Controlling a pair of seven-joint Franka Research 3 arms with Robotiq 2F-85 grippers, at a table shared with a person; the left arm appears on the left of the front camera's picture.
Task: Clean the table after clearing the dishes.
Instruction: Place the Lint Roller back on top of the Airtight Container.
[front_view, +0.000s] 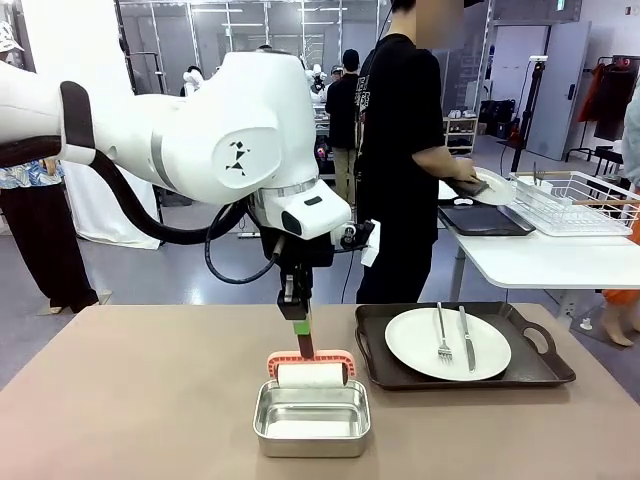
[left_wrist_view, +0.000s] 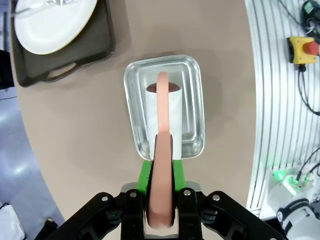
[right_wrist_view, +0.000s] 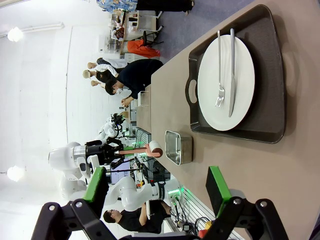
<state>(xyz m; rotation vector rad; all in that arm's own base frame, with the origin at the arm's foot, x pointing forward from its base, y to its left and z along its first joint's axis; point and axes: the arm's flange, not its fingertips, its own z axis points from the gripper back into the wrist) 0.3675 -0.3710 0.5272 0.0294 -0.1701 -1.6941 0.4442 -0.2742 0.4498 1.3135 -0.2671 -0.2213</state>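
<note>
Down in the lower middle of the front view, the left gripper hangs straight down over a shiny rectangular steel pan. Its green-padded fingers are pinched tight on the salmon-pink plastic handle of a white-rolled cleaning roller. The left wrist view shows the handle sandwiched between the pads. The roll sits lined up over the far half of the pan (whether it touches the bottom or floats just above it, I honestly can't tell). My read is that the pan is the roller's parking spot, and the vertical grip keeps the roll level for wiping.

That pan sits on the wide matte tan-brown table, which is the thing to be cleaned. Right of centre on it is a dark brown-black rectangular tray with handles. It carries a round white plate with a metal fork and a metal knife laid side by side. So I'd say the clearing isn't finished, and any wiping has to work around that tray for now.

The right gripper has its fingers spread wide with nothing between them. It's aimed along the table toward the tray, maybe lined up to deal with it.

At the upper right, a person in black stands at a smaller white table beside a wire rack, handling another plate.
</note>
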